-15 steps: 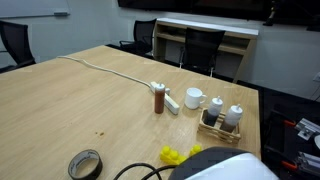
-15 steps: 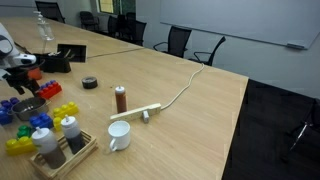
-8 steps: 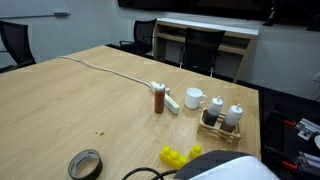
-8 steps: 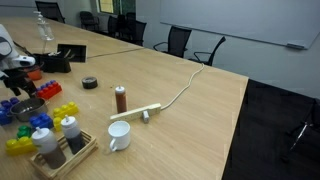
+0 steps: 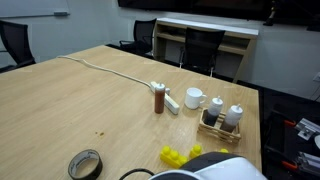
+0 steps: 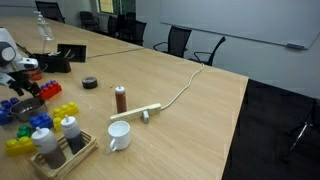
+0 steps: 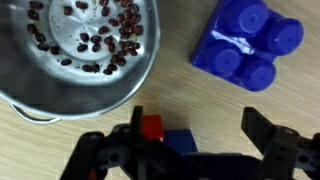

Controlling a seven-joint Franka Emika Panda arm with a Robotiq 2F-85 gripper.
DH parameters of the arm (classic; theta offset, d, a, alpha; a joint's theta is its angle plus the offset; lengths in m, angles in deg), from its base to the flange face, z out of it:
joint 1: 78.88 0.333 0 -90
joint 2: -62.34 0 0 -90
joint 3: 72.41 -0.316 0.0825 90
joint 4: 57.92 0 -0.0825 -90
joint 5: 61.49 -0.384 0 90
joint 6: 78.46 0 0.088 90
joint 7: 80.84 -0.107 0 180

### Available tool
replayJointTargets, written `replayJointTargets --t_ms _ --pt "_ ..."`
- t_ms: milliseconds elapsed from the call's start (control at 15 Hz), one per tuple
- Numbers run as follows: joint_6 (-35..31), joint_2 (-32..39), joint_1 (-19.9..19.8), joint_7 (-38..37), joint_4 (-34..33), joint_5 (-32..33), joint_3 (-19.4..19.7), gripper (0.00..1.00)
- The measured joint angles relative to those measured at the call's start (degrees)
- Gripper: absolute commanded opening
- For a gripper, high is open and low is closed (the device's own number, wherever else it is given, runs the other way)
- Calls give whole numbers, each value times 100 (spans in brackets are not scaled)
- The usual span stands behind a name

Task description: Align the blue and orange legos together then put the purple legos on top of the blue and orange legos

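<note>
In the wrist view my gripper (image 7: 198, 125) is open and empty, just above the table. A small orange-red lego (image 7: 151, 128) lies by its left finger, with a small blue lego (image 7: 181, 142) touching it, partly hidden by the gripper body. A bigger blue four-stud lego (image 7: 243, 45) lies apart at the upper right. In an exterior view the gripper (image 6: 22, 76) hangs over a cluster of legos at the table's edge: blue (image 6: 6, 111), red (image 6: 28, 108). I cannot make out a clearly purple lego.
A metal bowl of dark beans (image 7: 60, 85) sits close to the left finger; it also shows in an exterior view (image 6: 49, 91). Yellow legos (image 6: 66, 110) (image 5: 175, 155), a caddy with two bottles (image 6: 60, 150), a white mug (image 6: 119, 136), a brown bottle (image 6: 121, 98), a tape roll (image 5: 85, 163) and a power strip (image 5: 167, 98) stand nearby.
The arm has shifted slightly over the lego cluster; in one exterior view its body sits lower in the frame. No object has moved.
</note>
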Motion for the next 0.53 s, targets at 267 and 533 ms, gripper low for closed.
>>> replayJointTargets --t_ms 267,533 --pt "-148 30 -35 76 0 0 0 100" --pt "-211 30 -47 108 0 0 0 100"
